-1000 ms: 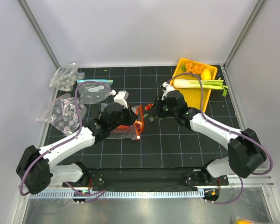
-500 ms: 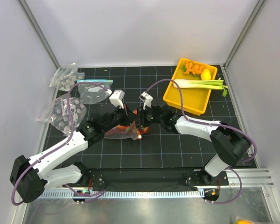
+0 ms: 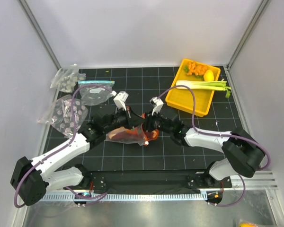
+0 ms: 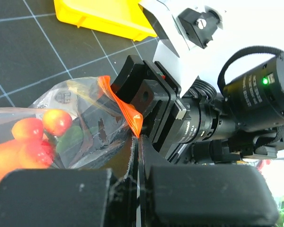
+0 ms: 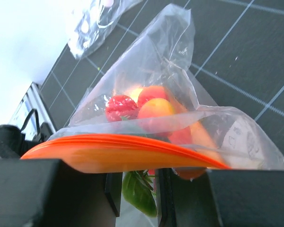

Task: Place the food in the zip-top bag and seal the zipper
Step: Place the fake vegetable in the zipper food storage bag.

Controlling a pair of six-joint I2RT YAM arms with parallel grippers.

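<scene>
Left wrist view has the left pincer (image 4: pixel 138 151) pressed fully together, with the orange-red zipper (image 4: pixel 125 109) running down into the seam between its pads, so it grips that strip; the zip-top bag (image 4: pixel 61 101) spreads off to the left of the pads, and the food (image 4: pixel 38 130), round red and orange pieces with something green, sits inside it. Right wrist view gives the strip edge-on, stretched across just past the right pincer (image 5: pixel 135 165), whose fingers stand a little apart; whether they clamp the strip cannot be told; the left wrist view adds that one black finger of that pincer shows through the clear plastic, just behind the strip. Top external view sets both pincers tip to tip at the middle of the counter (image 3: pixel 180 151), the bag between them and slightly to the near side; a yellow tray (image 3: pixel 194 101) beyond the right arm carries a white-and-green leek (image 3: pixel 199 85), orange bits (image 3: pixel 195 67) and a yellow piece (image 3: pixel 208 75); at the far left lie a clear bag with a light-blue strip (image 3: pixel 95 92) and two bags of grey dotted pieces (image 3: pixel 65 113).
</scene>
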